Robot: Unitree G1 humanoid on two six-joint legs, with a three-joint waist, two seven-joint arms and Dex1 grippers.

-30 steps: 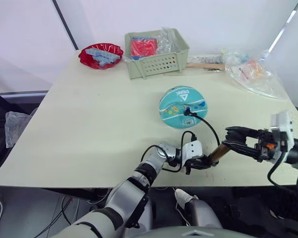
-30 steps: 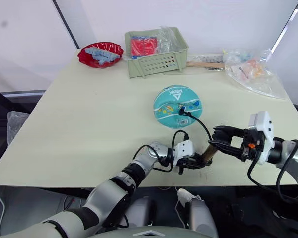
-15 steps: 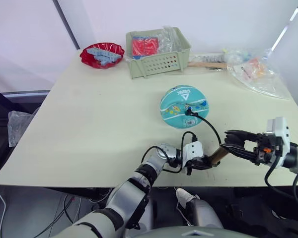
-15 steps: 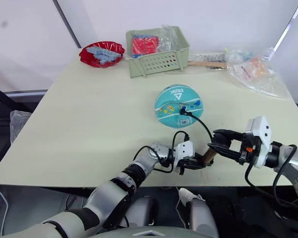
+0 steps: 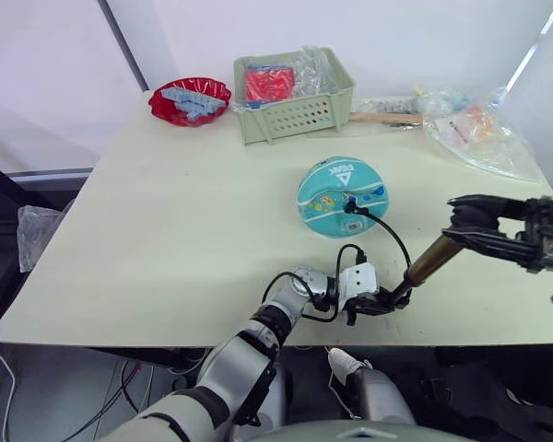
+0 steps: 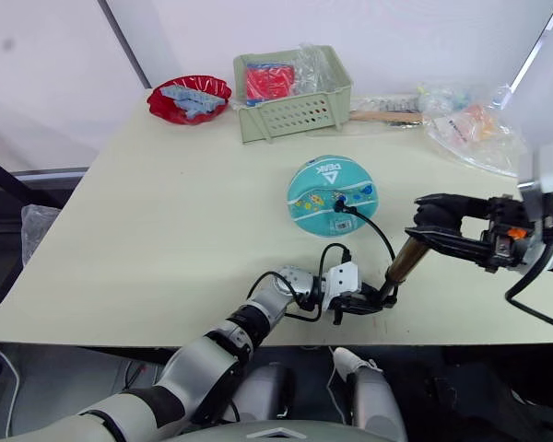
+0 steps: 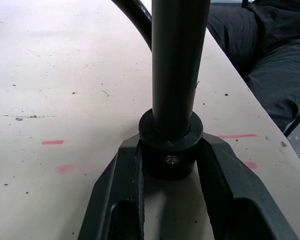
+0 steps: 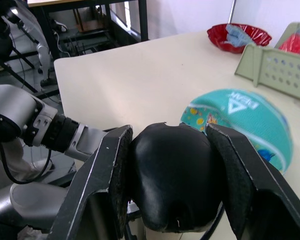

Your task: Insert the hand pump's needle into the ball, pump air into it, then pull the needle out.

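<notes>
In the head views my left tool (image 5: pixel 373 303) sits low and centre, close to the counter's (image 5: pixel 166 221) near edge, its two fingers clamped on the black base of the hand pump (image 5: pixel 422 269); the left wrist view shows that base (image 7: pixel 170 145) pinched between them with the dark shaft rising straight out of it. From there the pump's long axis slants up and to the right, the brass cylinder tilting towards the right side of the frame, where my right tool (image 5: pixel 484 221) is closed around the black T-handle (image 8: pixel 172 175). Just above centre the ball (image 5: pixel 342 196) rests on the counter, apart from both tools, up and a little left of the base. The thin black hose (image 5: pixel 392 238) arcs from the base to a small black fitting on the ball's near face; I judge the needle (image 5: pixel 349 204) is seated, though the pin itself is too small to see. The pumping stroke runs along that slanted axis, down and left towards my left tool. Open counter lies left of the ball; the edge is close below the base.
</notes>
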